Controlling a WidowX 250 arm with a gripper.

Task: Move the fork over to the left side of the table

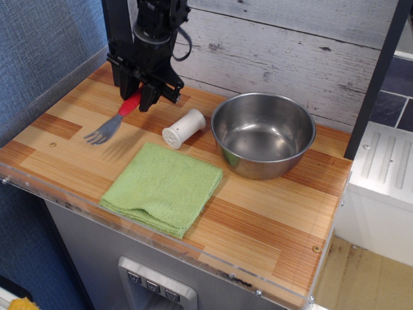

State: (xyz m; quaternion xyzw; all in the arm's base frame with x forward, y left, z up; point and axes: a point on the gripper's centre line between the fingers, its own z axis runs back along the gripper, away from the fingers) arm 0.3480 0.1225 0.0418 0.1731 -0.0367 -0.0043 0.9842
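The fork (111, 122) has a silver tined head and a red ribbed handle. My black gripper (135, 97) is shut on the red handle and holds the fork a little above the table (271, 213), over its left part, tines pointing down-left. The tines hang above the planks and cast a faint shadow. The far end of the handle is hidden between my fingers.
A white salt shaker (182, 128) lies on its side right of the fork. A steel bowl (263, 134) stands at the back right. A folded green cloth (164, 186) lies near the front edge. A dark post (115, 32) stands at the back left.
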